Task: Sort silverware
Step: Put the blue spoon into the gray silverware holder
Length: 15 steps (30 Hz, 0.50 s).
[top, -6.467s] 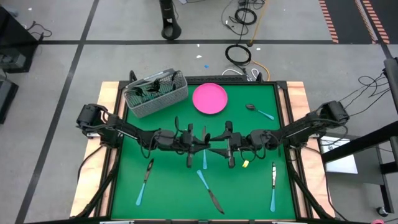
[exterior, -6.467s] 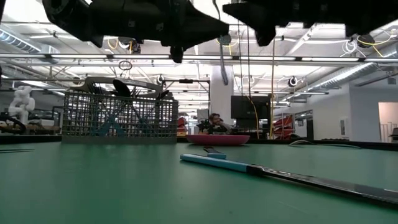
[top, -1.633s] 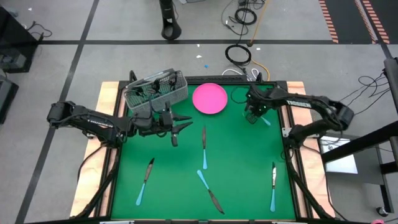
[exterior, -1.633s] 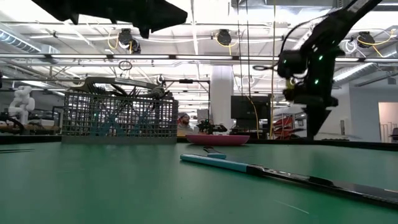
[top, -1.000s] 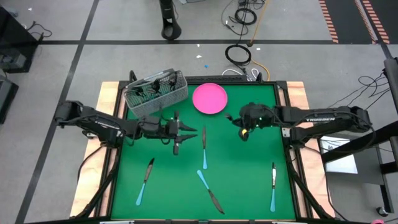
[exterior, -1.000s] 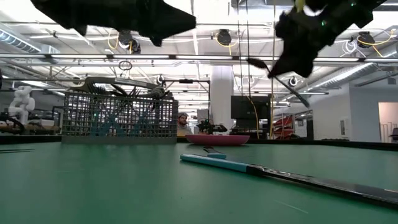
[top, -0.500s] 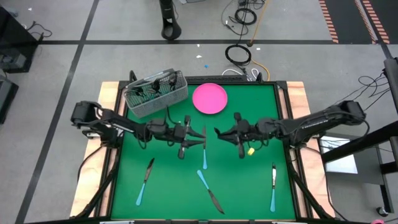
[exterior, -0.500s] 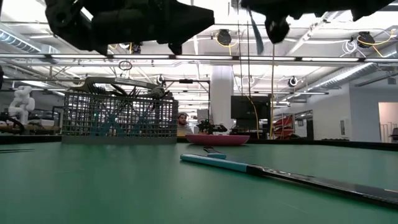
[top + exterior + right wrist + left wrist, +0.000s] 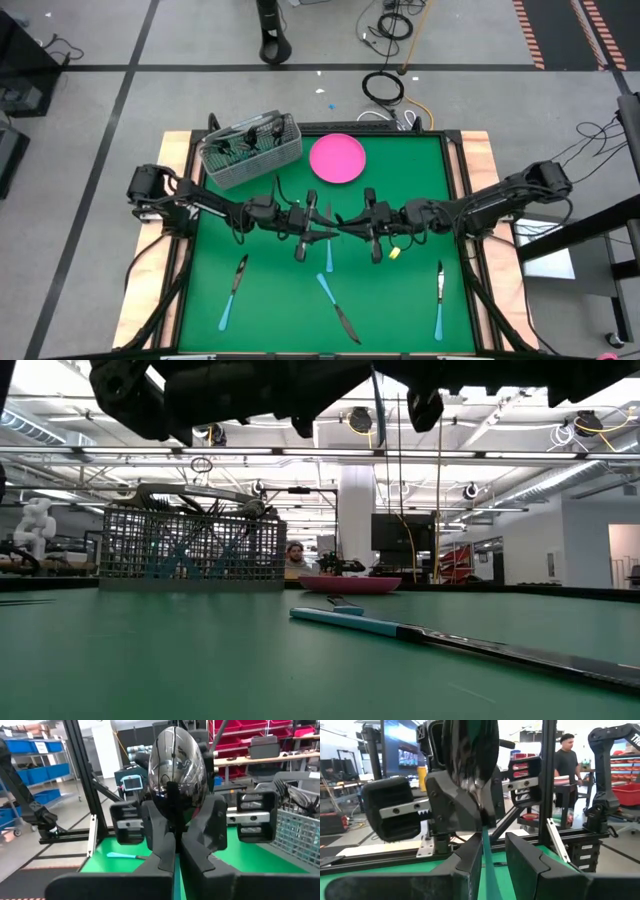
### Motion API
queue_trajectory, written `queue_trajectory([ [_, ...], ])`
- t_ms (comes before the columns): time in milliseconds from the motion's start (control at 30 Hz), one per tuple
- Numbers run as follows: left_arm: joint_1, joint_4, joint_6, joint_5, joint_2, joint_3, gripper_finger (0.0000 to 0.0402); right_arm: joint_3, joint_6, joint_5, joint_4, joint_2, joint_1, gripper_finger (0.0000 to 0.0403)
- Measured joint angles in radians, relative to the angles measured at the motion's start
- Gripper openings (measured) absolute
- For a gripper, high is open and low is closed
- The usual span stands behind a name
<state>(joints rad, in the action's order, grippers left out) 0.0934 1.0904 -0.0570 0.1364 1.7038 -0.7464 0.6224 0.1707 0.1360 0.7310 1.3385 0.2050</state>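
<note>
Covering most of the high view, the green table mat [image 9: 400,300] carries the grey wire-mesh basket [image 9: 250,150] at about 11 o'clock and the round pink plate [image 9: 337,158] at 12 o'clock, while blue-handled cutlery lies scattered toward 6 o'clock: a knife [image 9: 230,290] at 7, a knife [image 9: 438,298] at 5, and two more knives [image 9: 338,308] near the middle. Both dark arms reach to the table's centre, the left gripper [image 9: 318,226] and the right gripper [image 9: 362,226] facing each other tip to tip, close together. The step in hand looks like a handover of a shiny metal spoon with a light blue handle [image 9: 176,757], held well above the mat. The right wrist view shows the right gripper [image 9: 176,852] clamped on the spoon's handle, the bowl upright and the other gripper behind it. The left wrist view shows what that one cannot: the left gripper's fingers [image 9: 470,865] spread, with the blue handle [image 9: 487,862] running between them and not clearly pinched. The low view adds only that both grippers hang high over the mat, with a blue-handled knife [image 9: 440,638] lying flat in front. Next, I judge, the left fingers must close on the handle before the right lets go, then carry the spoon toward the basket at 11 o'clock.
</note>
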Motion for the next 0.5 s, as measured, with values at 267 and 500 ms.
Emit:
queue_trajectory([
  [267,-0.001,-0.008,0.000,-0.009,0.000,0.000,0.0088,0.000,0.000,0.046,0.081,0.042,0.000,0.0000],
  [500,-0.001,-0.007,0.000,-0.010,0.000,0.000,0.0088,0.000,0.000,0.051,0.082,0.046,0.000,0.0000],
])
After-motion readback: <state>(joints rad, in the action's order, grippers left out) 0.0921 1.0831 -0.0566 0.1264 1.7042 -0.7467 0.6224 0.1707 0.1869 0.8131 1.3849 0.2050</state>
